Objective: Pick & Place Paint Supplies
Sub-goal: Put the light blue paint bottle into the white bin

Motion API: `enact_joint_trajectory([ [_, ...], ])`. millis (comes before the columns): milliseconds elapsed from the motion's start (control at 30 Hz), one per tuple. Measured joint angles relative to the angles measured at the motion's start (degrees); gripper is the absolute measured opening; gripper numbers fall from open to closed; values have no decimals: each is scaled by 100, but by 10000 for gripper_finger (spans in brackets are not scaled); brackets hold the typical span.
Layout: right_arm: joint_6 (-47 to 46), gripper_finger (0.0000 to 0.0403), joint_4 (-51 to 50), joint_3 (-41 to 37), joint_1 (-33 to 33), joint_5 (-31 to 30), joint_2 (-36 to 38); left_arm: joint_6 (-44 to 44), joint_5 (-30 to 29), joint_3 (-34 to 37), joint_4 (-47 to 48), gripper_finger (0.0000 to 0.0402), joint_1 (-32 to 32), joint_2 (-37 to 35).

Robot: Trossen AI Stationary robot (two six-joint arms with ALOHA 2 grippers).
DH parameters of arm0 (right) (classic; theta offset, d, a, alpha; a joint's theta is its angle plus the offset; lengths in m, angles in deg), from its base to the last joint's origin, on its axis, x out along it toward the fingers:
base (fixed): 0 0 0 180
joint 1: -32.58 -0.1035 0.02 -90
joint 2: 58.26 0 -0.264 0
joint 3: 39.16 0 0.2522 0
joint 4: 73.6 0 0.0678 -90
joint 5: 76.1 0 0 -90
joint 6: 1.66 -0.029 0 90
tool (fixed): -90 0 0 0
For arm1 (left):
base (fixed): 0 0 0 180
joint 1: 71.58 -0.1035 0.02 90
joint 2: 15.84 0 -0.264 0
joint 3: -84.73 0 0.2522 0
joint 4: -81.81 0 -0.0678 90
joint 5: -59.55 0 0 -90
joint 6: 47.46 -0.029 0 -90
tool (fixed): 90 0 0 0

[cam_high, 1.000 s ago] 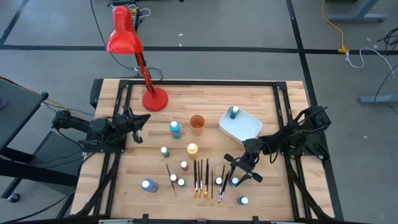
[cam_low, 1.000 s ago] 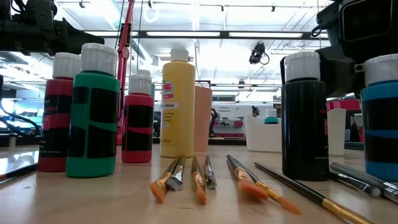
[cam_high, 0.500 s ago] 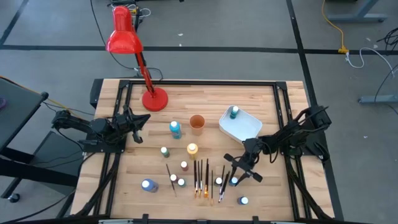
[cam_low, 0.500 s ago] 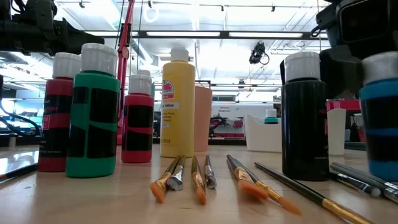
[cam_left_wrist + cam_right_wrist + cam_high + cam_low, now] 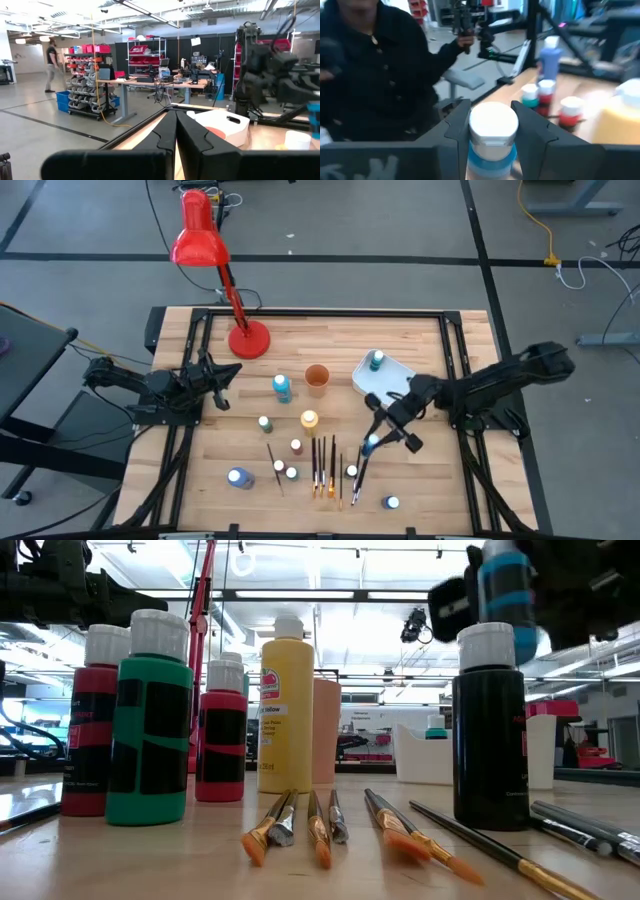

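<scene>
Right gripper (image 5: 372, 444) clamped on a blue paint bottle (image 5: 371, 446) with a white cap, held clear of the table, above its right half and just near of the white tub (image 5: 398, 387). Right wrist view: both fingers (image 5: 458, 125) press the bottle's sides just below the cap. Low view: the bottle (image 5: 504, 587) hangs high at the right, above the black white-capped bottle (image 5: 490, 730) standing on the table.

Left gripper (image 5: 222, 387) waits over the left side of the table, near the red lamp's base (image 5: 248, 340); fingers together, nothing between them.

One teal bottle (image 5: 376, 361) stands inside the white tub, at its far left corner. Orange cup (image 5: 317, 379) stands left of the tub, a teal-blue bottle (image 5: 282, 387) just left of the cup. Yellow bottle (image 5: 309, 420) near of the cup.

Several paintbrushes (image 5: 324, 463) lie side by side near the table's near edge, about centre; in the low view their orange-yellow tips (image 5: 320, 845) point at the camera. One more thin brush (image 5: 273, 463) lies to their left. Small white-capped bottles are scattered around the brushes: one at the near left (image 5: 238, 477), one at the near right (image 5: 392, 503), a few in between.

A person in dark clothing (image 5: 380, 70) shows beyond the table in the right wrist view.
</scene>
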Motion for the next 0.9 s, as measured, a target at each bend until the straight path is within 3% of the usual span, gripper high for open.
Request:
enact_joint_trajectory([
  [67,531,115,-491,0,163,-200,454,-76,-2,0,-2,16,0,-2],
  [133,1008,115,-859,-1,324,-881,870,-86,0,1,0,16,1,-2],
  [333,1255,122,-1743,0,638,-5190,1552,67,6,0,0,16,2,-2],
  [400,1138,121,-2136,-2,767,-6087,1545,61,9,0,0,16,2,-2],
  [467,774,117,-2339,-2,894,-6391,1437,36,11,0,0,16,1,-1],
  [567,254,116,-2361,-2,1079,-6299,1175,21,9,0,0,16,0,-2],
  [667,47,118,-2199,-2,1154,-6199,847,-37,9,1,0,16,2,-2],
  [900,-293,120,-1795,-3,1164,-6609,41,-32,11,0,0,16,0,-1],
])
